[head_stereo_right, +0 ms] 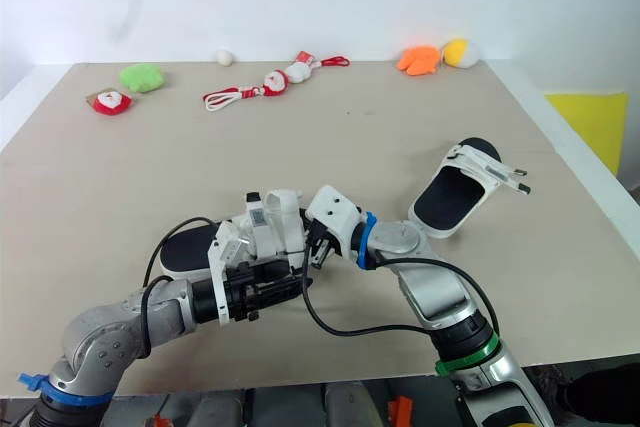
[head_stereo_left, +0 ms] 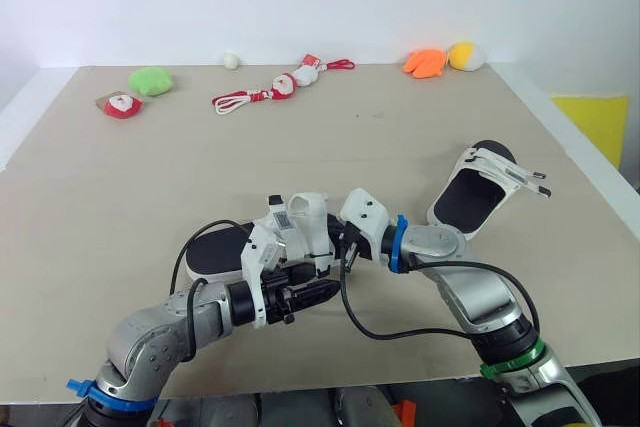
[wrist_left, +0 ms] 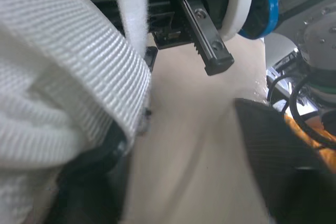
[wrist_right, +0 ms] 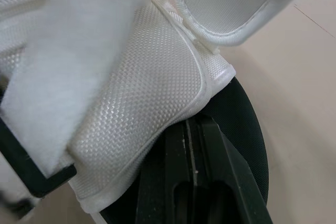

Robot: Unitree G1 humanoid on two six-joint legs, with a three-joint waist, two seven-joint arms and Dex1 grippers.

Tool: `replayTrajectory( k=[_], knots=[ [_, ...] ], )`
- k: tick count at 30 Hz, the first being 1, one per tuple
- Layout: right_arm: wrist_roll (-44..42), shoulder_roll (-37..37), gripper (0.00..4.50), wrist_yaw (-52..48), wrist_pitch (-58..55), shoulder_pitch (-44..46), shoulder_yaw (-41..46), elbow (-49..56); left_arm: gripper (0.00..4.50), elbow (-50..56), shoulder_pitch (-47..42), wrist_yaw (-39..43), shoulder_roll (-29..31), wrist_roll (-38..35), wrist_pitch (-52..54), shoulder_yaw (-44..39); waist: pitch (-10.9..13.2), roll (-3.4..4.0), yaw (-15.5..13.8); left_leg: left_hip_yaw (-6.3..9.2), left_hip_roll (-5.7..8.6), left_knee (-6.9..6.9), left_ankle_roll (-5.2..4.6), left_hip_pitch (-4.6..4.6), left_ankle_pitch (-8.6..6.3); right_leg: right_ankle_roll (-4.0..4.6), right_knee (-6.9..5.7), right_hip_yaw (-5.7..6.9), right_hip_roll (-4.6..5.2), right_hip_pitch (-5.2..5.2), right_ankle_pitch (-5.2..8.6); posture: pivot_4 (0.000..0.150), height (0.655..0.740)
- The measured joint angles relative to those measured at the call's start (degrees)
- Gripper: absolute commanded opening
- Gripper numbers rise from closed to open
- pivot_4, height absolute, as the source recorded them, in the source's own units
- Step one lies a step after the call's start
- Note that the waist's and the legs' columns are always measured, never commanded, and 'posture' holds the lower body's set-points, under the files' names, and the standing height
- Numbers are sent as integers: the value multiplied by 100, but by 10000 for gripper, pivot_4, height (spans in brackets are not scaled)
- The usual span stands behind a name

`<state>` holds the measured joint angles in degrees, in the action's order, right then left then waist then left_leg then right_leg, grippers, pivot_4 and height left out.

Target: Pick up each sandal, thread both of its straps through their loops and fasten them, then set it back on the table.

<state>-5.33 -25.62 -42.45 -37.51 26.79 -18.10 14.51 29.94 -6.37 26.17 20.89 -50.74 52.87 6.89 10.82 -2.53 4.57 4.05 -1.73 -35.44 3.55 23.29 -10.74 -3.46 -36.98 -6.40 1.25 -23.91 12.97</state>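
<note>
- Two sandals lie on the table [head_stereo_left: 350,137] in the head view. The near sandal [head_stereo_left: 215,252] sits in the table's near half, its black sole flat and its white straps [head_stereo_left: 303,219] raised between the two arms. The far sandal [head_stereo_left: 478,197] lies well apart on the right, toe angled toward the back.
- Left gripper [head_stereo_left: 305,295] is just beside the near sandal's strap end. The right gripper [head_stereo_left: 345,247] reaches in from the other side, close against those straps.
- Along the back edge lie a green toy [head_stereo_left: 150,80], a red-and-white rope toy [head_stereo_left: 270,92] and an orange toy [head_stereo_left: 425,63].
- Left wrist view: the left gripper's fingers [wrist_left: 89,182] stand released and wide apart, with bare table between them. A woven strap [wrist_left: 63,77] rests across one of them, and the right gripper is just past it.
- Right wrist view: a mesh strap [wrist_right: 157,93] drapes over the right gripper, above the black sole [wrist_right: 244,129]. A fuzzy band [wrist_right: 68,61] runs down to a black loop [wrist_right: 31,177]. This gripper is clenched.
</note>
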Motion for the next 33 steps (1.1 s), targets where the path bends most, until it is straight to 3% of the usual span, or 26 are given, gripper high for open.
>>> replayTrajectory(
  k=[3,4,10,23,29,30,32,33],
  knots=[
    [0,0,0,0,0,0,-1,0,2539,0,31,-39,-26,-44,5,-6,0,0,-1,0,0,0,0,0,0,0,0,0,0,0,0,1500,7400],
    [1,0,0,0,1,0,-1,-1,358,0,40,-47,-28,-71,5,-7,0,0,-1,0,0,0,0,0,0,0,0,0,0,0,0,1500,7400],
    [1,0,0,-3,11,0,-4,-2,358,2,125,22,48,-169,20,-12,0,0,-1,0,0,0,0,-1,0,0,0,0,0,-1,0,1500,7400],
    [-1,-16,0,-49,57,2,-14,-4,358,169,669,1538,1579,-319,196,66,1,1,4,-2,-3,6,9,0,-7,10,0,0,1,-11,7,1500,7400],
    [-1,-24,0,-107,70,6,-11,-3,358,171,680,1708,1628,-73,-14,229,0,1,4,-4,-6,8,12,0,-12,16,0,2,0,-11,11,1500,7400],
    [-1,-24,0,-109,70,7,-11,-3,6636,171,680,1726,1639,-41,-28,237,1,1,4,-4,-7,8,12,0,-12,16,0,2,0,-11,12,1500,7400],
    [0,-25,0,-109,70,11,-11,-6,13028,183,704,1808,1738,-1,-28,264,1,1,4,-4,-6,8,12,0,-12,16,0,2,0,-12,12,1500,7400],
    [0,-26,0,-109,70,13,-11,-9,18778,217,728,1839,1830,9,-28,261,1,1,4,-4,-7,8,12,1,-12,16,0,2,0,-13,12,1500,7400]
  ],
)
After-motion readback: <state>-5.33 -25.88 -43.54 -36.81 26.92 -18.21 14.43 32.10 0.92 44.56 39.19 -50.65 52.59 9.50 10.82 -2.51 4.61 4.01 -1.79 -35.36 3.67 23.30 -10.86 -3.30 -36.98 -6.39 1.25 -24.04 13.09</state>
